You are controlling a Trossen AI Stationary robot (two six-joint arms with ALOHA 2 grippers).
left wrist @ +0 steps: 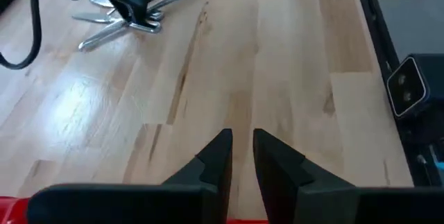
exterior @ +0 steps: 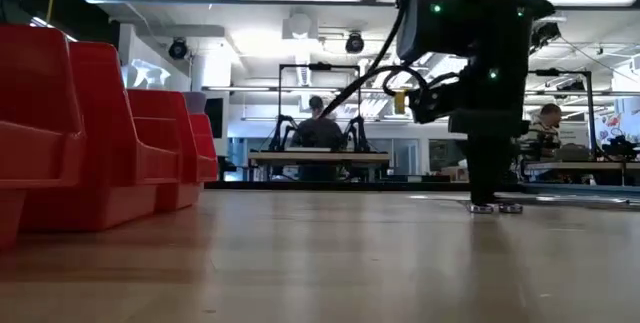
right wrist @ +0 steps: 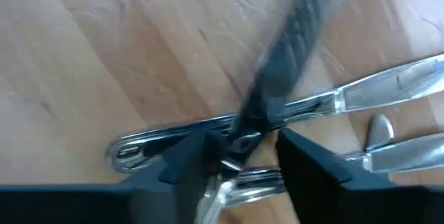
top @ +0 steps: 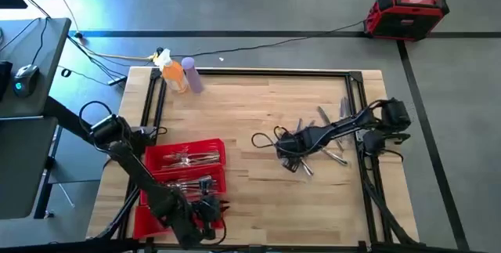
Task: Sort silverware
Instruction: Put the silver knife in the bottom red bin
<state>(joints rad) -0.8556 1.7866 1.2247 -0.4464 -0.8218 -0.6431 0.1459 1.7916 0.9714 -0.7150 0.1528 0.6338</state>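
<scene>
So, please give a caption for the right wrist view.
Right tool lowered over loose silverware on the wooden table.

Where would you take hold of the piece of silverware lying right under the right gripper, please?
Probably at mid-handle, coming straight down from above. In the right wrist view that piece lies tilted across other silverware, its slim handle running across between the right gripper's open fingers, so closing across the narrow width should pinch it. Other silverware overlaps nearby, so stay clear of the crossing.
</scene>
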